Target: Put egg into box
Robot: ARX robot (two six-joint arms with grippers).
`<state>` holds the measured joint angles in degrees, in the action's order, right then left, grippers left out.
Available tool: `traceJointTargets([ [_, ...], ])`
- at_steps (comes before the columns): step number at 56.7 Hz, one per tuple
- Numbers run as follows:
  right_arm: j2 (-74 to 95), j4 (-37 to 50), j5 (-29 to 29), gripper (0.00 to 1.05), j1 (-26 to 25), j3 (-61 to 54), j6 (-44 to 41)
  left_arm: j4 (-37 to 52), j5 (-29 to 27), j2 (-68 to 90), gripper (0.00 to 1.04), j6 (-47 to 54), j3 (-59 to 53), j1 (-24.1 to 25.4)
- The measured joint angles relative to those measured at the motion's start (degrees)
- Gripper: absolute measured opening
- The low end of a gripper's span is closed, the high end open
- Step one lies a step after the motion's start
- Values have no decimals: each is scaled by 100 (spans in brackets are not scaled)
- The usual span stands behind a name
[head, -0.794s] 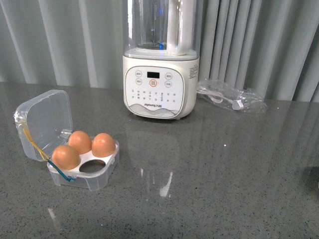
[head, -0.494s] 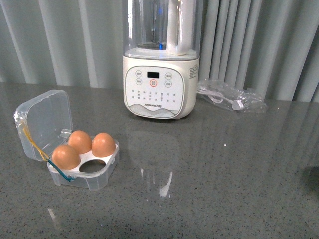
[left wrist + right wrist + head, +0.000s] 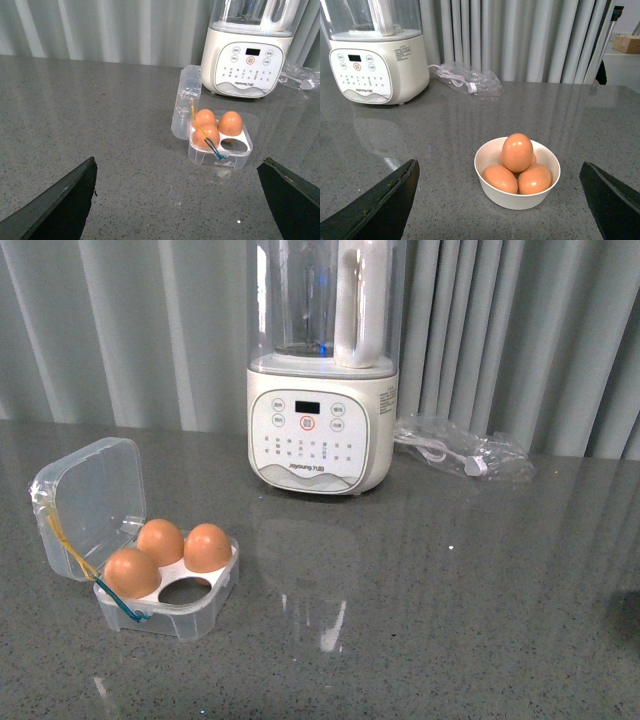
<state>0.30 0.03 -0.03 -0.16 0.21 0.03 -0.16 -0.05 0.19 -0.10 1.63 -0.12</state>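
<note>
On grey counter (image 3: 450, 620), clear-plastic four-slot box (image 3: 172, 616) waits lid-open for orange-brown egg (image 3: 516, 152); left tool (image 3: 178, 160), right tool (image 3: 498, 162) gape wide, empty.

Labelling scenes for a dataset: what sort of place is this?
Probably a staged kitchen counter: grey speckled countertop, white blender, eggs in a white bowl, with a curtain behind.
</note>
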Motion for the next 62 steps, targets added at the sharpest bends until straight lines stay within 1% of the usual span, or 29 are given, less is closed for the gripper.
traceJointTargets([
  [22,0,-2,4,97,0,0,0,0,0,0,98,0,0,0],
  [23,31,-70,157,97,57,15,-39,0,0,0,98,0,0,0],
  [25,251,-472,1075,97,376,181,-225,0,0,0,98,0,0,0],
  [26,315,-483,1333,97,470,210,-289,0,-2,0,98,-2,0,0],
  [27,376,-485,1510,97,542,234,-321,0,-7,0,98,0,0,0],
  [30,470,-492,1641,97,619,304,-404,0,-2,0,98,0,0,0],
  [35,570,-358,1567,97,588,448,-522,0,0,0,98,0,0,0],
  [41,1032,247,1198,97,221,629,-616,0,0,-2,98,0,-2,0],
  [47,2009,1182,927,97,-160,800,-702,0,-2,-2,98,0,0,0],
  [52,2883,1906,782,97,-326,1023,-767,0,0,-2,98,0,0,0],
  [55,3681,2406,649,97,-415,1320,-765,0,0,-2,98,0,0,0],
  [59,4463,2682,494,97,-472,1652,-730,0,-2,-2,98,0,0,0],
  [62,4992,2658,229,97,-494,1912,-647,0,-2,-2,98,0,0,0],
])
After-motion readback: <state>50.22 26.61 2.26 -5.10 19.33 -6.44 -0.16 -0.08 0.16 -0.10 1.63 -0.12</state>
